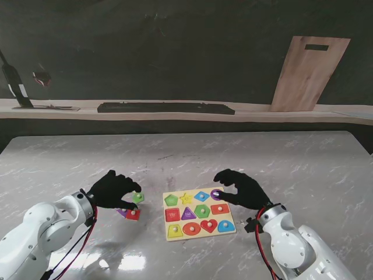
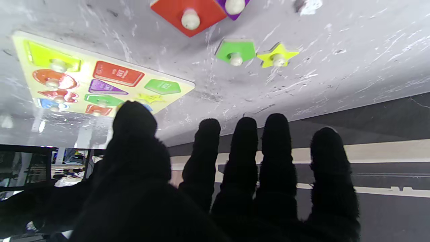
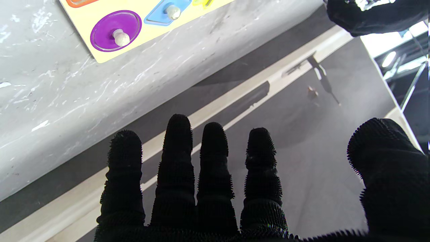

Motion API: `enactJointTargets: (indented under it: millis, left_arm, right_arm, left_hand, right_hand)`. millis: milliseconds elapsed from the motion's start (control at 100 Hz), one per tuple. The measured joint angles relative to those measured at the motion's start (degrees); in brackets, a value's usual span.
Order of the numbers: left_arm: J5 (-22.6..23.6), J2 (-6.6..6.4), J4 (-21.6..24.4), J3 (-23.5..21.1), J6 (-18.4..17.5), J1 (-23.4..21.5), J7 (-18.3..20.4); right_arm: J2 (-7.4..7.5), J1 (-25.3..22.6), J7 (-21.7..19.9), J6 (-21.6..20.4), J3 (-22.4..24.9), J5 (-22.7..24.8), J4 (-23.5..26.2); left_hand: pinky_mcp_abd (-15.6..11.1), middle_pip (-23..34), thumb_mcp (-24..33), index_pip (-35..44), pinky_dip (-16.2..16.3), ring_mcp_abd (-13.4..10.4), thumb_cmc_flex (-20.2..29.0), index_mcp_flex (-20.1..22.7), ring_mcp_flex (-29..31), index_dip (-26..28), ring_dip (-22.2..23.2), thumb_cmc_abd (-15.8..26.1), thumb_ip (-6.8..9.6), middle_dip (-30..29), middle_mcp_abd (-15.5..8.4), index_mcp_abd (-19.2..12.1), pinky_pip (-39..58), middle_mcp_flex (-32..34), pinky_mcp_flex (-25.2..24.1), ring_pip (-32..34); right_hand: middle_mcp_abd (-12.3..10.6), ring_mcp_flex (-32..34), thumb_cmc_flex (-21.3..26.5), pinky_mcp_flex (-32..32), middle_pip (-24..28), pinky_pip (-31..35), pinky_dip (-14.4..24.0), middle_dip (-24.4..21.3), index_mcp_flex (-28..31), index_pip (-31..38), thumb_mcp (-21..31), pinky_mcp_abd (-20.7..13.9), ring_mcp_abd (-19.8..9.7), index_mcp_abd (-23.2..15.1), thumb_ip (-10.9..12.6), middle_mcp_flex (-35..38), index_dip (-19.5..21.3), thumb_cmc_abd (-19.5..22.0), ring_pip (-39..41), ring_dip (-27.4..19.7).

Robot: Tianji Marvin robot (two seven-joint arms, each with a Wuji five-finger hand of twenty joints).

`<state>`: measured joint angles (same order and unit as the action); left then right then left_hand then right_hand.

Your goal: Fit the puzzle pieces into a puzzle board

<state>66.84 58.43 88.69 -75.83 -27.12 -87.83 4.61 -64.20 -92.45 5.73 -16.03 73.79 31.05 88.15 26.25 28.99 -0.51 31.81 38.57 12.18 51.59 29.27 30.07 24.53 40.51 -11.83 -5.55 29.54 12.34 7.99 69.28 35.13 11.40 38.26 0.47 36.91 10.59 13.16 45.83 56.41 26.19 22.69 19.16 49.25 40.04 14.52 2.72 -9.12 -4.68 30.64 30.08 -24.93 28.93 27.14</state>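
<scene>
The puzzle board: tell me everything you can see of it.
The puzzle board is a pale yellow rectangle that looks wooden, lying flat on the marble table between both hands. It holds twelve coloured shape slots in rows. Many hold knobbed pieces, among them a purple circle at a far corner; the pentagon, star, square and triangle slots look empty. The right hand hovers at that corner.

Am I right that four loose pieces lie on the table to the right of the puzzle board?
Not quite: the four loose pieces, including the green pentagon and yellow star, lie left of the puzzle board, as the stand view shows.
</scene>
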Motion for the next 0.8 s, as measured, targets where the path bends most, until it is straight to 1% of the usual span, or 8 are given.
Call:
enactJointTargets:
  millis: [90,230,290,320,360,480,650,800]
  left_arm:
    - [0.0,-0.38,-1.2,-1.6,-3.9,-0.1,0.0]
    - [-1.2,-0.95,-3.2,-2.1,-4.7,0.1,0.2]
    - [-2.6,-1.05,-4.1,-2.3,-5.3,0.2,0.7]
    - [-3.4,-1.07,-4.5,-2.3,-5.5,0.2,1.1]
    - [-4.4,-1.1,-4.9,-2.3,-5.6,0.2,1.7]
    - [-4.6,-1.12,-5.6,-2.4,-5.2,0.2,2.5]
    - [-4.9,-1.25,-7.0,-1.9,-4.5,0.4,2.7]
    - [-3.4,-1.4,-8.6,-0.6,-3.6,1.1,0.7]
  right_arm:
    - [0.04,-0.4,0.1,0.0,0.2,1.7,0.4]
    - [0.15,-0.8,0.4,0.8,0.2,2.4,0.6]
    - [0.17,-0.9,0.5,1.2,0.2,2.4,0.7]
    - [0.18,-0.9,0.5,1.3,0.2,2.5,0.7]
    - [0.2,-0.9,0.5,1.5,0.1,2.6,0.7]
    - [0.3,-0.6,0.3,2.0,-0.4,2.5,0.6]
    - [0.35,-0.1,-0.4,2.2,-0.8,2.4,0.4]
    - [0.35,-0.1,-0.5,2.3,-0.8,2.3,0.4]
  left_hand:
    - [0.0,0.0,0.0,0.3,-0.5,0.0,2.4,0.7,0.0,0.0,-0.4,-0.2,0.0,0.0,-1.7,-0.6,-0.5,0.6,0.0,-0.1]
    - [0.0,0.0,1.6,0.7,-1.3,0.0,5.5,0.7,0.0,0.0,-0.4,-2.5,0.01,0.0,-2.0,-0.7,-1.3,0.6,0.0,-0.2]
    - [0.0,0.0,22.8,1.8,-1.9,-0.6,-1.9,1.3,0.0,0.0,-0.2,-7.6,0.01,0.0,-2.6,-0.7,-1.6,1.1,0.0,-0.8]
    - [0.0,0.0,27.9,1.8,-2.1,-0.7,-3.5,1.3,0.0,-0.1,-0.2,-9.0,0.01,0.0,-2.6,-0.7,-1.7,1.1,0.0,-0.8]
    - [0.0,0.0,31.1,1.8,-2.4,-1.1,-4.1,1.3,0.1,-0.1,-0.2,-9.9,0.01,0.0,-2.7,-0.7,-1.8,1.1,0.0,-0.8]
    - [0.0,0.0,33.5,1.8,-2.6,-1.3,-4.8,1.4,0.2,-0.1,0.2,-10.6,0.01,0.0,-3.1,-1.3,-2.3,1.3,0.0,-0.8]
    - [0.0,0.0,34.2,3.4,-2.7,-1.3,-4.8,4.2,1.8,-0.7,0.8,-12.6,0.01,0.0,-3.2,-1.8,-2.4,4.6,0.0,-0.4]
    - [0.0,0.7,34.3,5.6,-2.7,-1.4,-4.7,4.7,3.3,-0.7,1.2,-13.9,0.01,0.0,-3.3,-2.2,-2.4,5.9,0.3,0.3]
  right_hand:
    - [0.0,0.0,0.0,0.0,0.0,0.0,0.0,0.0,0.0,0.0,0.0,0.0,0.0,0.0,0.0,0.0,0.0,0.0,0.0,0.0]
    - [0.0,0.0,0.0,0.0,0.0,0.0,0.0,0.0,0.0,0.0,0.0,0.0,0.0,0.0,0.0,0.0,0.0,0.0,0.0,0.0]
    - [0.0,0.0,0.0,0.0,0.0,0.0,0.0,0.0,0.0,0.0,0.0,0.0,0.0,0.0,0.0,0.0,0.0,0.0,0.0,0.0]
    - [0.0,0.0,0.0,0.0,0.0,0.0,0.0,0.0,0.0,0.0,0.0,0.0,0.0,0.0,0.0,0.0,0.0,0.0,0.0,0.0]
    - [0.0,0.0,0.0,0.0,0.0,0.0,0.0,0.0,0.0,0.0,0.0,0.0,0.0,0.0,0.0,0.0,0.0,0.0,0.0,0.0]
    - [0.0,0.0,0.0,0.0,0.0,0.0,0.0,0.0,0.0,0.0,0.0,0.0,0.0,0.0,0.0,0.0,0.0,0.0,0.0,0.0]
    - [0.0,0.0,0.0,0.0,0.0,0.0,0.0,0.0,0.0,0.0,0.0,0.0,0.0,0.0,0.0,0.0,0.0,0.0,0.0,0.0]
    - [0.0,0.0,0.0,0.0,0.0,0.0,0.0,0.0,0.0,0.0,0.0,0.0,0.0,0.0,0.0,0.0,0.0,0.0,0.0,0.0]
